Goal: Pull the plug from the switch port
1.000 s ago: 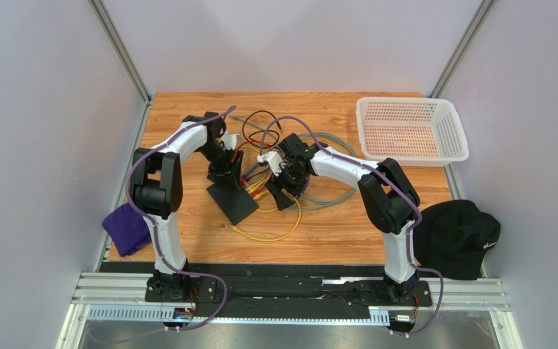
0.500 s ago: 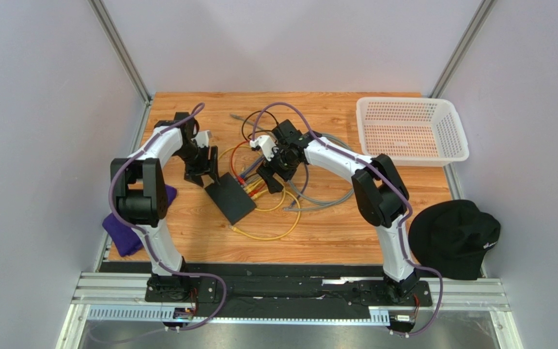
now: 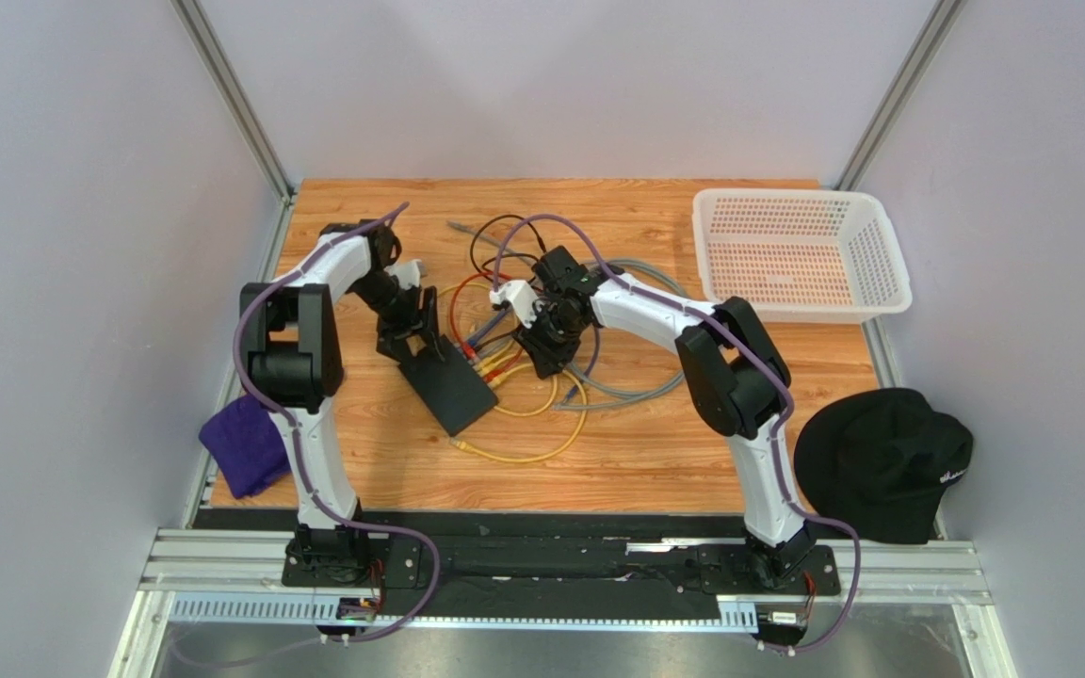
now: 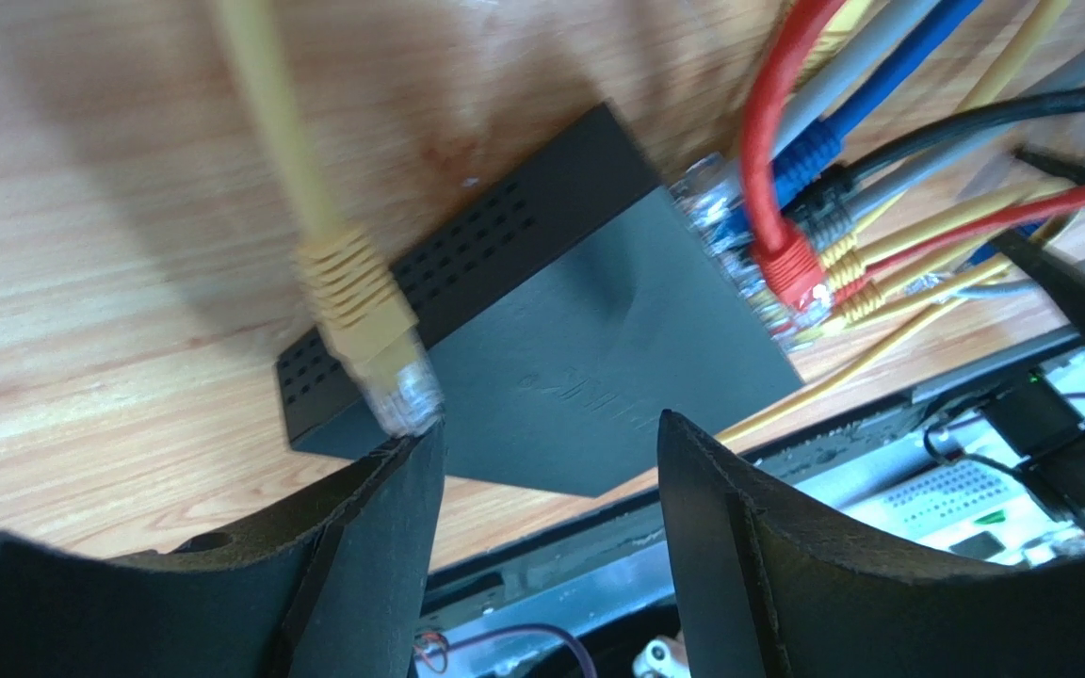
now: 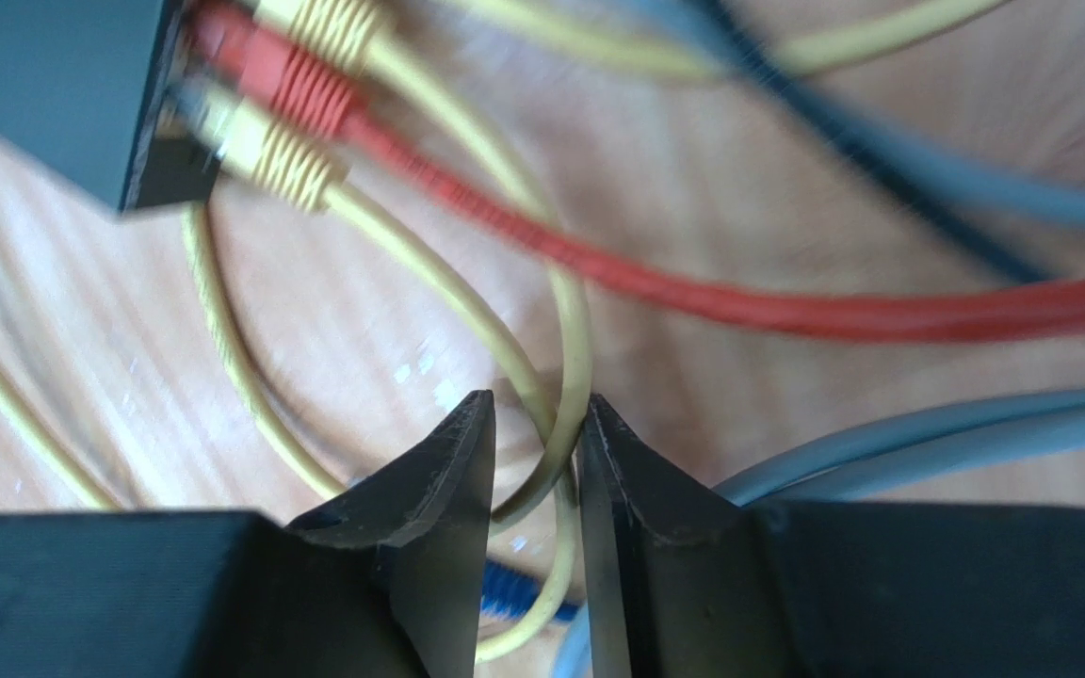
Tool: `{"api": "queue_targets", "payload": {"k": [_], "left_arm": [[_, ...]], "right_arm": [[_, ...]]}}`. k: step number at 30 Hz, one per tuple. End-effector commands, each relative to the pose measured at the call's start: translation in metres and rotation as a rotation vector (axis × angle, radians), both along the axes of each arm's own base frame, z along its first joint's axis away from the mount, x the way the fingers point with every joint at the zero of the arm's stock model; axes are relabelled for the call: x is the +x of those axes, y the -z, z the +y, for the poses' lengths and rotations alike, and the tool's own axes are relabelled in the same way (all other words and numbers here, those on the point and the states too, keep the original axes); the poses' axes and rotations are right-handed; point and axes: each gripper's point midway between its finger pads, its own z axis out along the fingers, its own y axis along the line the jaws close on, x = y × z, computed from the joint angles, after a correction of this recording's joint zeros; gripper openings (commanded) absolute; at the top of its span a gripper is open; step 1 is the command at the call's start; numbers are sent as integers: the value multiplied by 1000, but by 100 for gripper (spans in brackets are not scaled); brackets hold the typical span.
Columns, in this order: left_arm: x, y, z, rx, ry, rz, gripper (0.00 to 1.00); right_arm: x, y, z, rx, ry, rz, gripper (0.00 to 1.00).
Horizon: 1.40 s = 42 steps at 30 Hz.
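Left wrist, left tool [image 4: 546,435] apart at switch [image 4: 605,332] edge, right tool [image 5: 534,424] clamping yellow cable [image 5: 577,353]

Left arm [image 3: 311,424], right arm [image 3: 768,466]: white links, black joints, purple cable [image 3: 857,572] along each; claw fingers [image 4: 364,565] matte black, wedge-shaped.

Pale grey walls [image 3: 548,85] on three sides, evenly lit. Wood-grain table [image 3: 647,452]. Aluminium rail [image 3: 930,572] along near edge.
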Motion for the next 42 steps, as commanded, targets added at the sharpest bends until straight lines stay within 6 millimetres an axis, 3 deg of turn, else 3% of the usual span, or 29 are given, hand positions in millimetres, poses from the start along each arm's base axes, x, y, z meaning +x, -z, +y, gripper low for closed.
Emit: {"api": "queue_targets", "payload": {"k": [1,6,11,13,16,18,19,21,23,27,28,29,30,33,34,35,39,42], "left_arm": [[27,30,-8,80,70,-47,67],[30,29,-9,68,98,-56,65],[29,17,-11,24,88,-80,64],[37,-7,-8,9,66,-175,64],[40,-38,10,21,19,-285,67],[32,-44,28,36,-17,-296,68],[27,-43,37,36,-44,-284,69],[12,-35,45,25,-75,-250,69],[0,-24,53,20,-128,-213,70],[-5,-18,56,17,-109,-191,73],[-5,-18,58,24,-99,-180,73],[-3,-20,59,25,-84,-187,73],[-2,-20,59,23,-78,-186,73],[1,-20,58,17,-73,-202,73],[-1,-18,57,10,-68,-194,73],[-6,-15,56,5,-59,-175,73],[-22,-13,54,-1,-55,-161,71],[-30,-12,52,-6,-63,-169,66]], "right_arm": [[-45,-3,-4,-19,-113,21,31],[-50,-8,-1,-38,-113,-24,31],[-73,-2,14,-38,-180,9,29],[-85,-2,18,-40,-203,16,29],[-104,2,19,-63,-241,18,29],[-114,4,20,-78,-266,10,38],[-117,3,20,-100,-279,-18,50],[-113,-1,17,-121,-275,-60,63],[-89,-14,10,-154,-250,-159,75],[-62,-41,-14,-154,-231,-136,88],[-63,-48,-11,-127,-243,-108,100],[-62,-46,-13,-142,-245,-74,100],[-58,-65,-12,-139,-238,-60,100],[-69,-89,-9,-103,-229,59,100],[-70,-107,3,-27,-237,73,98],[-68,-113,7,-8,-223,71,98],[-38,-135,44,140,-163,-36,92],[-16,-134,72,213,-129,-85,76]]}}
